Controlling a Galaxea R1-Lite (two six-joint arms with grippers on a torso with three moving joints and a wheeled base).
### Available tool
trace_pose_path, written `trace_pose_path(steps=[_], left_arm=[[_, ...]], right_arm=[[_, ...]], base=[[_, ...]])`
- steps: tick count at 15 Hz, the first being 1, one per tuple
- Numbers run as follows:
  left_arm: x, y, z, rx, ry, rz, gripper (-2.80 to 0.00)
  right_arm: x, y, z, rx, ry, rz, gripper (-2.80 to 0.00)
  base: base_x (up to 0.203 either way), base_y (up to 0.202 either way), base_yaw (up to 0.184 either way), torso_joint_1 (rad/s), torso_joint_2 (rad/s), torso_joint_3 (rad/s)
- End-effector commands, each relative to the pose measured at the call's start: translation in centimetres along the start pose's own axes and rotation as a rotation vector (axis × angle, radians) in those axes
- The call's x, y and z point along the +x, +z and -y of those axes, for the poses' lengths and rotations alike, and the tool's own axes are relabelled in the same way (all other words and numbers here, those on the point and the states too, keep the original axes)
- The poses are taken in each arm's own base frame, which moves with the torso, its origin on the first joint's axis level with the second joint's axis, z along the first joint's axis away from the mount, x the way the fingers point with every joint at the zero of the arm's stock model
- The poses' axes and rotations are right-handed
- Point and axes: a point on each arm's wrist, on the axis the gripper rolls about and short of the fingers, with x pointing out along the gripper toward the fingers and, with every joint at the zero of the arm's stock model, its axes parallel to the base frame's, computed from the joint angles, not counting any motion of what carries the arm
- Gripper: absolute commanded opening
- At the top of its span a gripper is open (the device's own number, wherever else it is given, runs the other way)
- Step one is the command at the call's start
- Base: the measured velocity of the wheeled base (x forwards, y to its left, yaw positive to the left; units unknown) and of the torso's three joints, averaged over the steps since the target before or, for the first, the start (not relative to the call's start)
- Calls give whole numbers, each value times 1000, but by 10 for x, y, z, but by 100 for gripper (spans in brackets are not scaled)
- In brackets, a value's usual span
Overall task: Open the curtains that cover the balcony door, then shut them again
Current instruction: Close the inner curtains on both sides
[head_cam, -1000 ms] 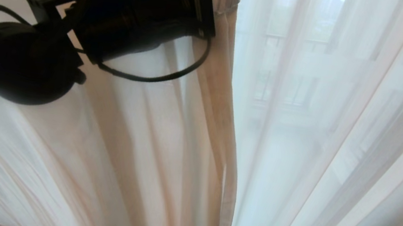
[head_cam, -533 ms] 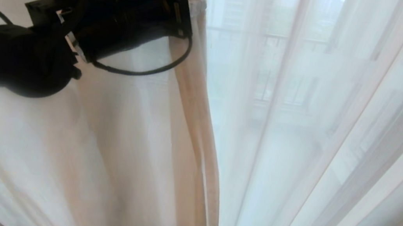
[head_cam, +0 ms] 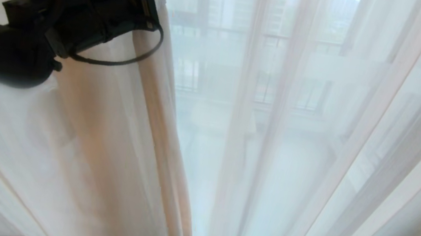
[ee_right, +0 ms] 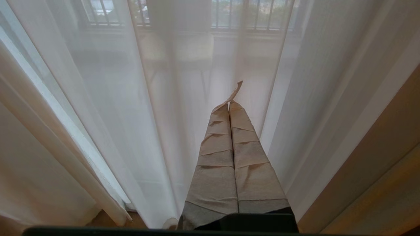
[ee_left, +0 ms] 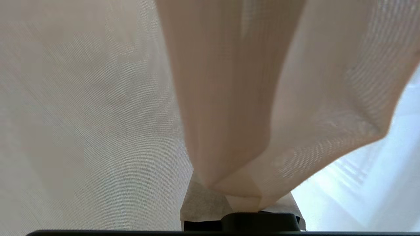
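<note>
Curtains (ee_right: pixel 108 183) down to brown floor (ee_right: pixel 108 218)

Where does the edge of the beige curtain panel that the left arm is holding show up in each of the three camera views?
Head view: the heavy beige woven curtain panel's edge runs from the left end effector, upper left, down to bottom centre.
Left wrist view: a pinched fold fills the centre.
Right wrist view: its pale edge hangs at the left side.
Shared landmark: the thin sheer white curtain.
</note>
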Motion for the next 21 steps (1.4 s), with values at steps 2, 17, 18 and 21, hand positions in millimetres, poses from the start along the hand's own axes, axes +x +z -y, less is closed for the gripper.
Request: trace_pose_path(steps=[2, 17, 18, 21], left_arm=[[0, -5, -33, 21, 90, -10, -280], [-16, -43, -118, 76, 313, -113, -280], [-17, -45, -117, 75, 312, -116, -280], [-16, -42, -117, 79, 309, -94, -280]], right_arm=[[0, 0, 0, 0, 1, -2, -280], [0, 0, 0, 0, 1, 0, -280], [0, 0, 0, 0, 1, 0, -280], [0, 0, 0, 0, 1, -1, -280]], base=[[0, 0, 0, 0, 0, 0], [0, 0, 0, 0, 0, 0], [0, 0, 0, 0, 0, 0], [0, 0, 0, 0, 0, 0]])
